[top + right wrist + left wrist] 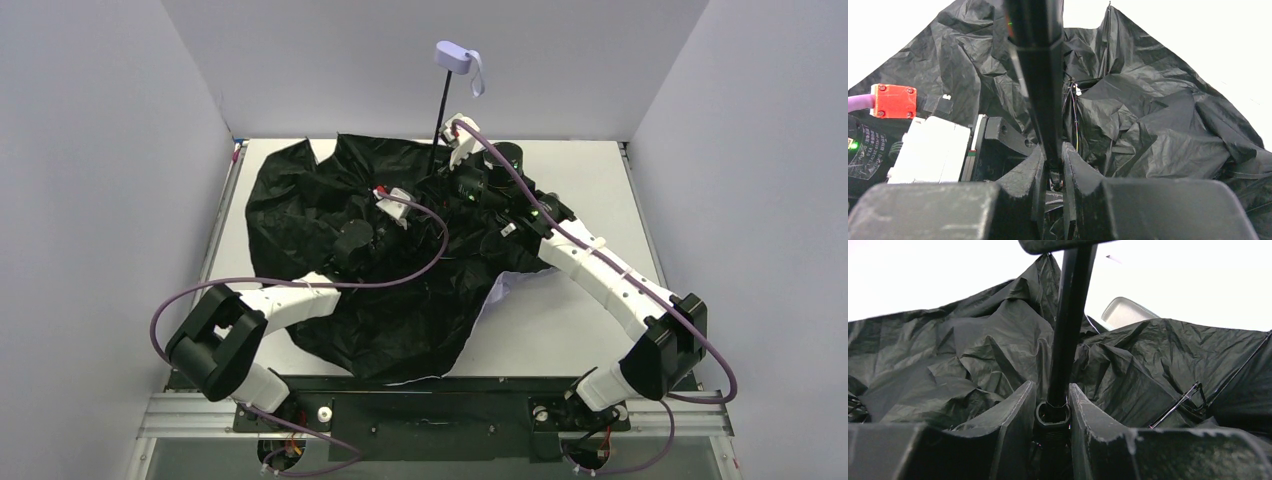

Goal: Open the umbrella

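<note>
The umbrella (400,300) lies spread on the table with its black underside up. Its thin black shaft (440,115) rises to the lavender knob handle (455,56) with the strap. In the left wrist view my left gripper (1053,400) is slightly open at the black sliding collar (1052,416) around the shaft (1068,330), one finger on each side. In the right wrist view my right gripper (1052,155) is shut on the shaft (1040,85). From above, both grippers meet at the shaft's base, left gripper (415,205), right gripper (445,185). A strip of pale lavender canopy (508,290) shows at the right edge.
The white table (570,330) is boxed in by white walls at the back and on both sides. Crumpled black fabric and thin ribs (1183,402) surround both grippers. The left arm's white wrist housing (930,150) sits close beside the right gripper.
</note>
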Available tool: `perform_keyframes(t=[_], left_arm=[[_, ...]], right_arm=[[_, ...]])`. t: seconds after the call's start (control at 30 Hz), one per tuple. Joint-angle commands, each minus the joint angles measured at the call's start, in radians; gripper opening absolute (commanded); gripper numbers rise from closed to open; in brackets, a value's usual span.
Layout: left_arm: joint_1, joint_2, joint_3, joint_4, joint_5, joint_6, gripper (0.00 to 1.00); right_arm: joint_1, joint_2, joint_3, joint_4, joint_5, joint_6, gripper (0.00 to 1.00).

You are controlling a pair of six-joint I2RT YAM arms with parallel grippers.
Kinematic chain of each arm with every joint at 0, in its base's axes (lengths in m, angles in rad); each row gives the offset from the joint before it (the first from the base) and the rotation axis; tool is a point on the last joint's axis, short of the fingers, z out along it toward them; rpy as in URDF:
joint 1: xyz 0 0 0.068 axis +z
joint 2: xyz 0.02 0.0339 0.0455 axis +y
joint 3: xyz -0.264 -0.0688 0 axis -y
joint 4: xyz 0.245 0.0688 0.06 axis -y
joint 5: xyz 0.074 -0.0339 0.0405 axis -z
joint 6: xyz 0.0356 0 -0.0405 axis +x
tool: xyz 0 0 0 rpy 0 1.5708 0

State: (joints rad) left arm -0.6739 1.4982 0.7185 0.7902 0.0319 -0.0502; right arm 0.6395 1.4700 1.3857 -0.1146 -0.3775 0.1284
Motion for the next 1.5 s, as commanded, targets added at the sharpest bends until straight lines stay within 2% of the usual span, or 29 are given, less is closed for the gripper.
perform_keyframes(t=[0.0, 0.17, 0.27, 0.37, 0.43, 0.53, 0.7, 0.8, 0.97, 1.03, 1.17, 1.27, 1.47], left_arm=[[0.035, 0.089, -0.067, -0.397, -0.136, -0.047, 0.26], [0.082, 0.130, -0.053, -0.444, -0.148, -0.103, 0.26], [0.103, 0.113, -0.055, -0.416, -0.132, -0.096, 0.34], [0.103, -0.013, -0.114, -0.242, -0.050, -0.014, 0.40], [0.099, -0.087, -0.101, -0.189, 0.008, 0.035, 0.42], [0.099, -0.168, -0.033, -0.167, 0.068, 0.127, 0.42], [0.099, -0.232, 0.097, -0.234, 0.209, 0.254, 0.57], [0.097, -0.248, 0.130, -0.256, 0.258, 0.290, 0.58], [0.082, -0.238, 0.168, -0.253, 0.299, 0.316, 0.56], [0.070, -0.226, 0.180, -0.248, 0.304, 0.333, 0.51], [0.082, -0.190, 0.185, -0.268, 0.273, 0.330, 0.34], [0.114, -0.168, 0.127, -0.279, 0.260, 0.327, 0.27], [0.170, -0.119, 0.029, -0.301, 0.250, 0.316, 0.23]], right_arm=[[-0.002, -0.107, 0.159, 0.342, -0.061, 0.074, 0.00], [-0.002, -0.113, 0.160, 0.353, -0.065, 0.090, 0.00], [-0.002, -0.114, 0.158, 0.349, -0.067, 0.089, 0.00], [0.000, -0.120, 0.109, 0.340, -0.064, 0.058, 0.00], [0.002, -0.121, 0.057, 0.332, -0.066, 0.037, 0.00], [0.007, -0.124, -0.024, 0.323, -0.069, 0.005, 0.00], [0.013, -0.122, -0.067, 0.315, -0.074, -0.032, 0.00], [0.014, -0.111, -0.067, 0.315, -0.077, -0.036, 0.00], [0.016, -0.104, -0.068, 0.314, -0.075, -0.039, 0.00], [0.016, -0.104, -0.070, 0.313, -0.076, -0.039, 0.00], [0.015, -0.105, -0.062, 0.312, -0.074, -0.037, 0.00], [0.014, -0.109, -0.037, 0.311, -0.075, -0.019, 0.00], [0.013, -0.117, 0.033, 0.317, -0.077, 0.027, 0.00]])
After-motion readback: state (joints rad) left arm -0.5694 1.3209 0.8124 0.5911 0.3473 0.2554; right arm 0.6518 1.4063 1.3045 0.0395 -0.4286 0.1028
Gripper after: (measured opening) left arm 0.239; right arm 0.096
